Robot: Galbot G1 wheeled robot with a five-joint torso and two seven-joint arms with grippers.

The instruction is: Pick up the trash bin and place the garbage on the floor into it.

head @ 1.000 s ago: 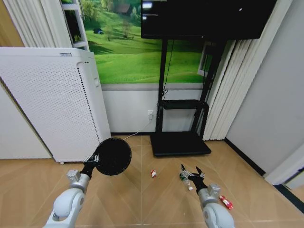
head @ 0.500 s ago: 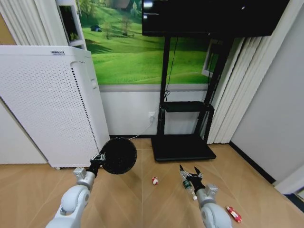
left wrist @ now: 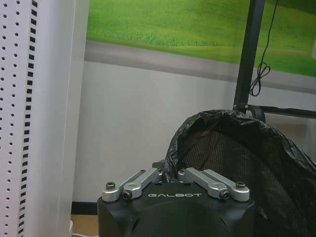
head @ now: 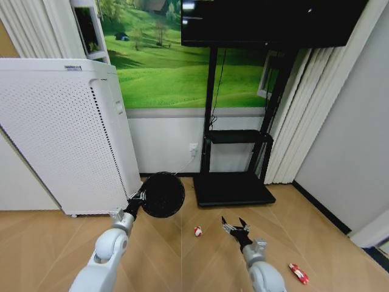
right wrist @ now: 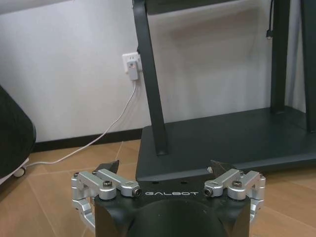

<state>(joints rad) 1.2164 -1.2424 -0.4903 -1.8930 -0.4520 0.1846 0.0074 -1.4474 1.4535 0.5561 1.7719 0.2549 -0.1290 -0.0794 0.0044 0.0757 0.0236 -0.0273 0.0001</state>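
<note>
As before, trash bin (head: 163,194) held, moved sideways

A herringbone wood floor (head: 170,255) meets a white wall (head: 164,140) under a green meadow mural (head: 164,67). A tall white perforated appliance (head: 61,134) stands left, a black TV stand (head: 234,182) with screen (head: 267,21) centre, pale vertical blinds (head: 304,115) right; a plugged wall socket (right wrist: 131,65) sits low

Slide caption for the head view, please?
Left claw holds the trash bin aloft; right claw open above floor litter.
</note>
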